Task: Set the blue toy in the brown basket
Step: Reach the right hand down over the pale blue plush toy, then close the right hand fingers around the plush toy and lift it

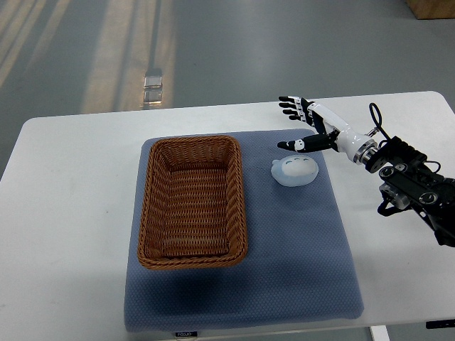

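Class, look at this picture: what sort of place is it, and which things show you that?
Probably a robot test lab: a white table on a bare grey floor, with a blue mat laid out for the right hand.

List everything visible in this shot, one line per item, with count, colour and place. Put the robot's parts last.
table: one, white, fills most of the view
mat: one, blue-grey, centred on the table, small label at its near edge
brown basket: one, woven brown, rectangular, on the left half of the mat, nothing inside
blue toy: one, pale blue, rounded, on the mat just right of the basket's far corner
floor: grey, beyond the table, with light streaks
small clear object: one, on the floor beyond the table; cannot tell what it is
box corner: one, tan, top right edge
right hand: one, black and white, fingers spread, above and just beyond the toy, holding nothing
left hand: not in view
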Robot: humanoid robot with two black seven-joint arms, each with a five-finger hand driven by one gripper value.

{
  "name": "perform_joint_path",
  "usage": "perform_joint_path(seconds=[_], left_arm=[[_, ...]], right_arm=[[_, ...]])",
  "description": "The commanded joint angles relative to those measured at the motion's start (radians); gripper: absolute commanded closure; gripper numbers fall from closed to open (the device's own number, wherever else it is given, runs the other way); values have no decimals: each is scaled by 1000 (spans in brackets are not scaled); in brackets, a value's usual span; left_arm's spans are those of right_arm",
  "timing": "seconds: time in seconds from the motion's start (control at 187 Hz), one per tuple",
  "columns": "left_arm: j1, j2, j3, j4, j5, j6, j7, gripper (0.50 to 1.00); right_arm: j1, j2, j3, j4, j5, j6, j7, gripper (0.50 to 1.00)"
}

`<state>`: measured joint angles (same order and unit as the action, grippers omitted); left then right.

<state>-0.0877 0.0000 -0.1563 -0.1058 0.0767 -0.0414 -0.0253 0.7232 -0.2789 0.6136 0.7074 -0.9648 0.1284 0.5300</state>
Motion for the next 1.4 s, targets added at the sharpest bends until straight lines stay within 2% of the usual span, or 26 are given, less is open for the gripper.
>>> perform_joint_path(seconds=[0.0,0.225,0.449,0.567,1.15,1.289,1.396], left_arm=[[-1,0,0,1,0,0,1,500],[-10,0,1,1,2,0,2,500],[-14,0,3,1,3,2,4,500],[-15,0,11,1,3,2,4,500],[-14,0,31,1,2,2,4,500],[-14,0,31,1,2,2,4,500],[-14,0,31,1,2,2,4,500]], right_arm=[[-5,-45,-6,56,-17,-3,21,591],[-13,-128,-55,135,-117,-15,81,591],[-14,-140,-146,135,-264,-79,81,591],[-7,-138,-181,129,-287,-110,81,591],[1,-114,-241,37,-296,-147,81,599],[13,-102,-256,32,-296,-148,81,636],[13,-82,-262,15,-296,-159,81,689]])
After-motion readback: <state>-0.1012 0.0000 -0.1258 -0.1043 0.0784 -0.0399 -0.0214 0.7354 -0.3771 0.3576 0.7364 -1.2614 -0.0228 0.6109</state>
